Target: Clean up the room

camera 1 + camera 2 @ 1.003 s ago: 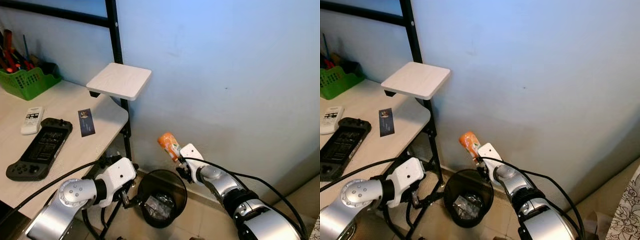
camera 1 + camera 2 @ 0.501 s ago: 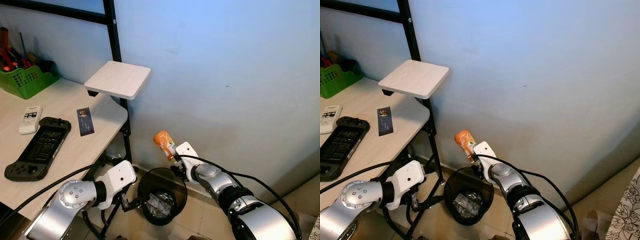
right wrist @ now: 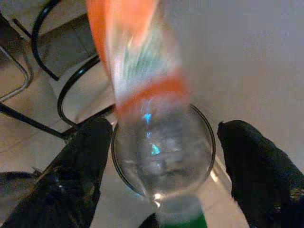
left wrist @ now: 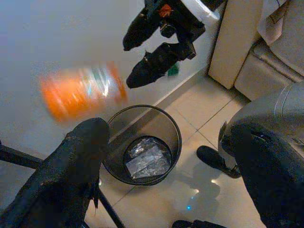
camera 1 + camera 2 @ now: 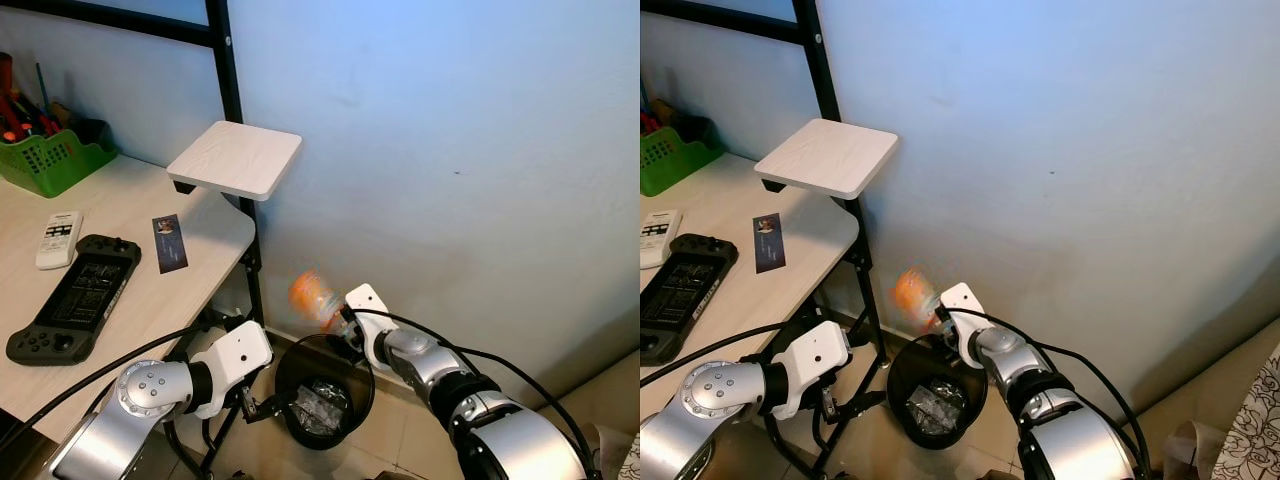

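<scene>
Bottle: blurred, orange-labelled, long axis tilted, just above wastebasket.
Right gripper: nearest, fingers apart, bottle apparently released.
Left gripper: spread, idle.

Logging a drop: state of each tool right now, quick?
Left tool: open, holding nothing.
Right tool: open; the blurred orange-labelled clear plastic bottle sits between its fingers above the black mesh bin.

A pale wooden table stands against the blue wall, carrying a green basket of what look like tools at the back, a white remote, a black handheld console just beside it, and a dark card. A small raised shelf stands at the table's corner. On the tiled floor stands a black mesh bin holding crumpled plastic.
</scene>
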Available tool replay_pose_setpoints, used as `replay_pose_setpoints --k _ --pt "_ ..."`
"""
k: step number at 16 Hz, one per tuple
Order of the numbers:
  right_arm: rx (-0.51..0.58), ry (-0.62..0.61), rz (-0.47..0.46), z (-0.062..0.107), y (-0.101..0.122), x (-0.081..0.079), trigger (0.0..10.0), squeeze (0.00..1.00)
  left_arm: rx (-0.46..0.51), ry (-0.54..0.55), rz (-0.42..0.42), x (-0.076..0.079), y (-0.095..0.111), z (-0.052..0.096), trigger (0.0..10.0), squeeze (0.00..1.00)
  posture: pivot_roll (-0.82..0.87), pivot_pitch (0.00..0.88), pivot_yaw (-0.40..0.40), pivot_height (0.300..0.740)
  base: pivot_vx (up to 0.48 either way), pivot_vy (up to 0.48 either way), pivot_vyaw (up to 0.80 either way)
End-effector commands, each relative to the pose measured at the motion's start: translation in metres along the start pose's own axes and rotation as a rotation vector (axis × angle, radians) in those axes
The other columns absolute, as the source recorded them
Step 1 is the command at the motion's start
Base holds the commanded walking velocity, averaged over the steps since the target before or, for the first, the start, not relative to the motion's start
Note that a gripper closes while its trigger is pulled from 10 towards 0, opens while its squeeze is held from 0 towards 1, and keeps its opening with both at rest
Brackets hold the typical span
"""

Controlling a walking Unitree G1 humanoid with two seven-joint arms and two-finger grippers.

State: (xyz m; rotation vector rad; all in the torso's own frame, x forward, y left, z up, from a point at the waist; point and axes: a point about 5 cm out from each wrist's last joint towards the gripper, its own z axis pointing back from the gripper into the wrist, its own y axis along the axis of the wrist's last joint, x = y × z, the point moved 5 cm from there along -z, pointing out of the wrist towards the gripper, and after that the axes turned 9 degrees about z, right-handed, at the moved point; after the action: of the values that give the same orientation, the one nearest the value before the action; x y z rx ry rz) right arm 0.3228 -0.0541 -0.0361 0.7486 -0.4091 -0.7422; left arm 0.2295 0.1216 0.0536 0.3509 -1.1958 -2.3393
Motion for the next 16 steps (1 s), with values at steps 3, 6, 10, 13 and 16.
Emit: replay_pose_setpoints --k 3,6,10,13,16 --pt "0.000 0.015 -0.011 0.000 0.000 -0.002 10.0 1.00 -0.002 0.004 -0.020 -0.002 0.001 0.003 10.0 0.00 0.02 0.041 -0.025 0.740 0.000 0.000 0.00" --pt "0.000 0.015 -0.016 0.000 -0.005 -0.002 10.0 1.00 0.005 0.013 -0.014 -0.004 0.002 0.003 10.0 0.00 0.01 0.026 -0.020 0.740 0.000 0.000 0.00" --pt "0.192 -0.064 -0.173 0.011 0.016 0.022 10.0 1.00 0.224 0.266 0.180 -0.033 0.030 0.000 10.0 0.00 0.01 0.000 -0.018 0.740 0.000 0.000 0.00" --pt "0.353 -0.220 -0.250 0.042 0.023 0.048 10.0 0.00 0.350 0.491 0.320 -0.060 0.039 0.002 10.0 0.00 -0.02 0.000 0.000 0.740 0.000 0.000 0.00" --pt "0.466 -0.357 -0.264 0.077 0.029 0.062 10.0 0.00 0.383 0.567 0.363 -0.066 0.043 -0.003 10.0 0.00 -0.07 0.000 0.035 0.740 0.000 0.000 0.00"
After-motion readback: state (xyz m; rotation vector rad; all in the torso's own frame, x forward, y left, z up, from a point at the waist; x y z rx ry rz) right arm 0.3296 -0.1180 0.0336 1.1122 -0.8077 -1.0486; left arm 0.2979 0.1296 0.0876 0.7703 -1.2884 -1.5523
